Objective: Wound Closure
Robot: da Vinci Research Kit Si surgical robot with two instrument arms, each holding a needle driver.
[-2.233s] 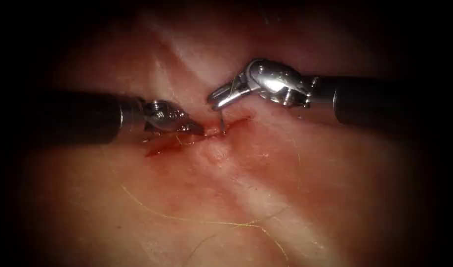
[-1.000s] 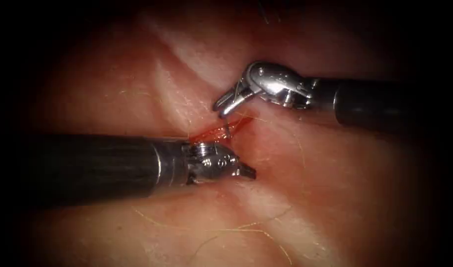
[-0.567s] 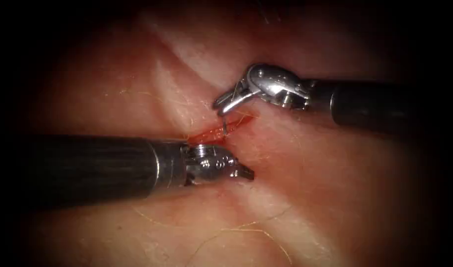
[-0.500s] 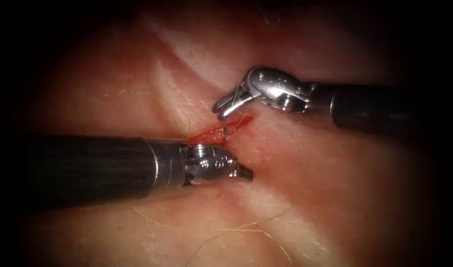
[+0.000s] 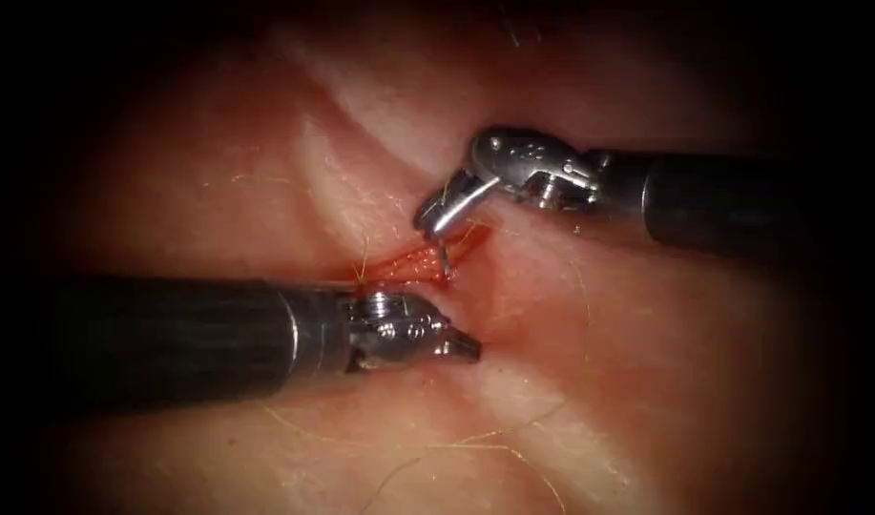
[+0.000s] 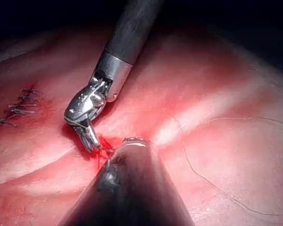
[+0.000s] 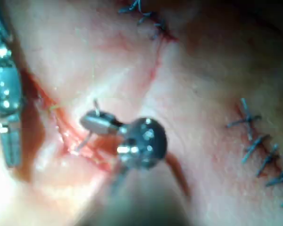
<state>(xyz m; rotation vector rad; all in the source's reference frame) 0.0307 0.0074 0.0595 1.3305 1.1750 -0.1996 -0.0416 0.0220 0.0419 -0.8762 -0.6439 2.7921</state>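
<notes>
The pale pink, glistening slab of pork-belly tissue (image 5: 590, 381) bore a short red cut (image 5: 420, 262) near the middle of the endoscope view; red fluid (image 5: 399, 267) lined it. The right arm's silver wristed gripper (image 5: 435, 216) reached in from three o'clock and hung just above the cut's right end, its jaws pressed together on the thin curved steel needle (image 5: 443, 257), seemingly near the blunt end of its curve; judged from that hold, the needle was kept steep so its point met the cut's edge squarely. The needle's lower end sat at the cut, at six o'clock from the jaws; whether it had entered the tissue could not be told. The right wrist view gave the same: right gripper (image 7: 92, 122) clamped across the needle (image 7: 87, 137) over the open cut. The left arm's silver gripper (image 5: 464, 346) lay at six o'clock from the cut, jaws nearly closed and holding nothing, its tip resting on or just above the tissue, probably to steady that edge. Fine yellowish thread (image 5: 456, 443) trailed loose across the tissue towards six o'clock.
</notes>
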